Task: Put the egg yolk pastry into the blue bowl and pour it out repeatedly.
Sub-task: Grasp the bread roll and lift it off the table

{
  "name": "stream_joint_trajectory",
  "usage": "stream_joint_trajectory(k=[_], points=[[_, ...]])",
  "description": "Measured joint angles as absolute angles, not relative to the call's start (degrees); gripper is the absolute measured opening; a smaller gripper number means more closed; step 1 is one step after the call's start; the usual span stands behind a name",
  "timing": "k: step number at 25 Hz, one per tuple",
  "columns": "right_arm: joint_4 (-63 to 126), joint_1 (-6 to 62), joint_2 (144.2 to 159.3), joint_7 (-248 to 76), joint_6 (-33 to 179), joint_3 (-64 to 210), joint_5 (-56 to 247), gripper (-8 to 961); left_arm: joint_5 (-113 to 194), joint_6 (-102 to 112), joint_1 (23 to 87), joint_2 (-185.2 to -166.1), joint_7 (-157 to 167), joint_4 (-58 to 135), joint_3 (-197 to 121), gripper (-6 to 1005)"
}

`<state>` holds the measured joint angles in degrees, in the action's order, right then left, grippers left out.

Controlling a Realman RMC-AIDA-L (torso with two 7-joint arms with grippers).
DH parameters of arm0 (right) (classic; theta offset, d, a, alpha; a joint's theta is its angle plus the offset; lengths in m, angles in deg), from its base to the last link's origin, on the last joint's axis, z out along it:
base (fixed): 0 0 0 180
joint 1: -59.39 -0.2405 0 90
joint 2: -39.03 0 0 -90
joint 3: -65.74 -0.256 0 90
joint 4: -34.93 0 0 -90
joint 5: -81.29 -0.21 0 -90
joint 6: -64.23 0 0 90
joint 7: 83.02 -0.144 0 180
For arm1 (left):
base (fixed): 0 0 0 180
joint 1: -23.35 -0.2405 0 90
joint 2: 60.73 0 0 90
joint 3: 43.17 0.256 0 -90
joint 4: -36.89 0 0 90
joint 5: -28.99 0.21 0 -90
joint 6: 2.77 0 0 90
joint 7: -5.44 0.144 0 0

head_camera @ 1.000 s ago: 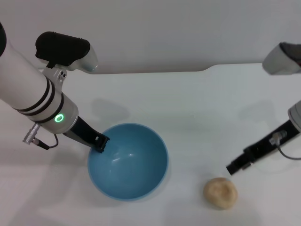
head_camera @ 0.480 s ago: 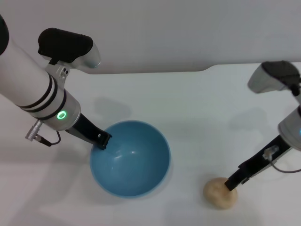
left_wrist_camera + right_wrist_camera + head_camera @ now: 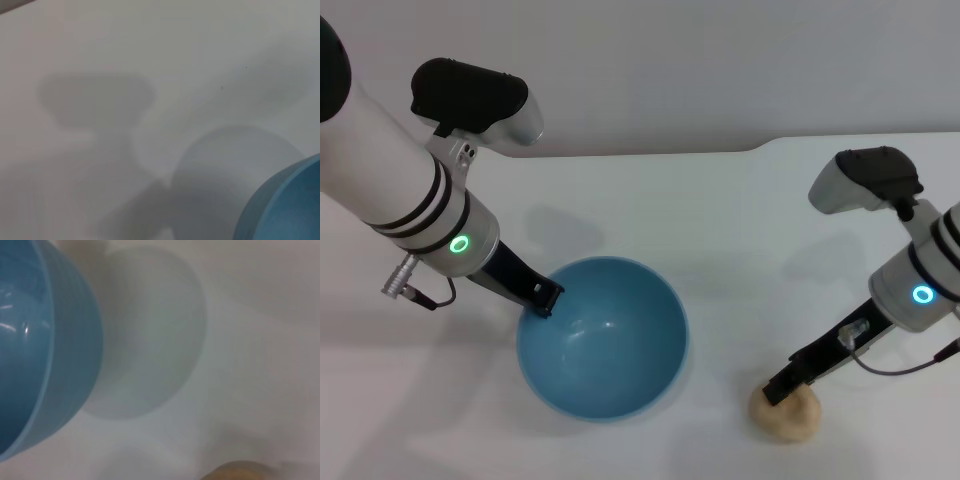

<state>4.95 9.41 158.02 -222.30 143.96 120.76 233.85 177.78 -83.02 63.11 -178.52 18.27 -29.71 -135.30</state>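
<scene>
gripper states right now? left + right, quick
Left gripper: shut on the blue bowl, at its rim.
Right gripper: down at the egg yolk pastry on the table; open or shut cannot be told.

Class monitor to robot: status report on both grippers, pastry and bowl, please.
Left gripper at blue bowl rim. Right gripper down on egg yolk pastry, on the table beside the bowl. Bowl empty. Nothing between them.

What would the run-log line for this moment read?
left gripper: on blue bowl rim | right gripper: at egg yolk pastry | pastry: on table, outside bowl
</scene>
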Motion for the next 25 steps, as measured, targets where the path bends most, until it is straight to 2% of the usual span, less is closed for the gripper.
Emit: stream_joint_trajectory(k=[16,25], points=[[7.5,10.7,157.91,-221.2,141.3,127.7,229.0,390,177.5,-83.1,63.2,-178.59,18.9,-29.9,-135.0,-2],[-5.0,15.4,157.71,-219.1,149.5,125.7,227.7,233,177.4,-83.2,63.3,-178.59,19.7,-30.0,-135.0,-1]])
